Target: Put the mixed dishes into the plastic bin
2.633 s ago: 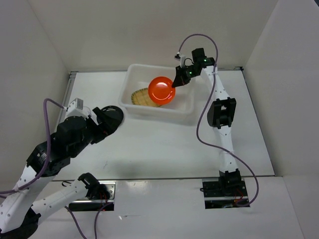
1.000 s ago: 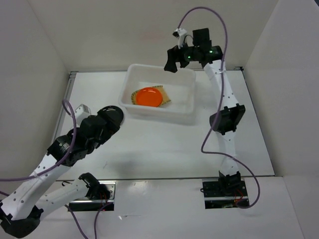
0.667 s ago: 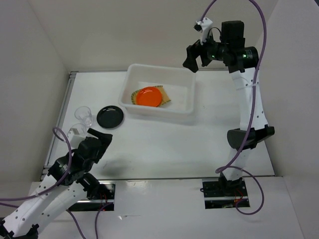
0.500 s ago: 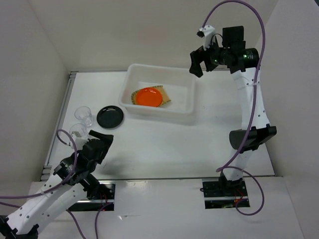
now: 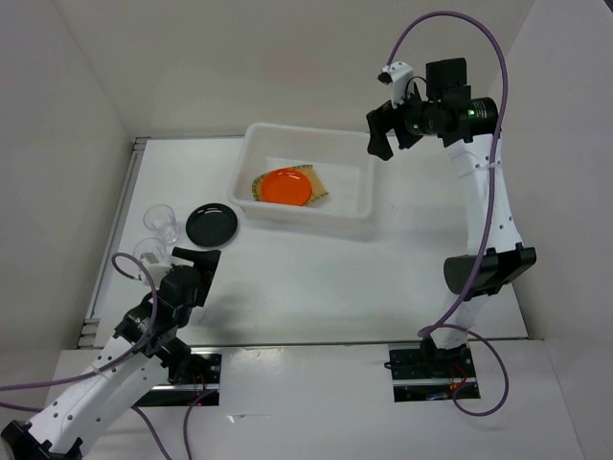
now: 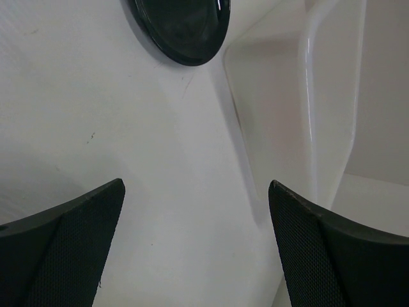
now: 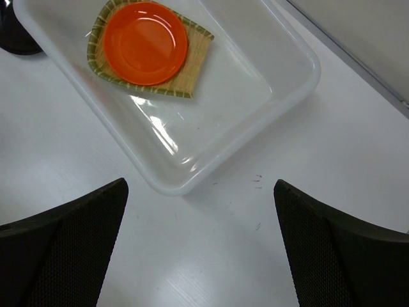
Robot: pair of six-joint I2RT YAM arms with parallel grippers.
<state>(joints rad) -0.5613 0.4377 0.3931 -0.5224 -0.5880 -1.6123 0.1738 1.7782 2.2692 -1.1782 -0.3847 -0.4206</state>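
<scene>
The plastic bin (image 5: 349,221) stands at the back middle of the table. In it lies the bamboo tray (image 5: 319,185) with the orange plate (image 5: 284,187) flat on top. Left of the bin, on the table, sit the black plate (image 5: 212,224) and two clear cups (image 5: 160,219), (image 5: 148,251). My left gripper (image 5: 198,257) hangs open and empty in front of the black plate (image 6: 182,29), with the bin wall (image 6: 326,96) to its right. High above the bin's right end, my right gripper (image 5: 380,134) is open and empty. It looks down on the orange plate (image 7: 145,43), the tray (image 7: 193,56) and the bin rim (image 7: 281,96).
White walls close in the table on the left, back and right. The left table edge runs just beyond the cups. The black plate's edge (image 7: 13,35) shows at the upper left of the right wrist view.
The right gripper has let go of the orange plate onto the tray and risen to the right. The left arm has drawn back from the black plate, uncovering it and the cups.
</scene>
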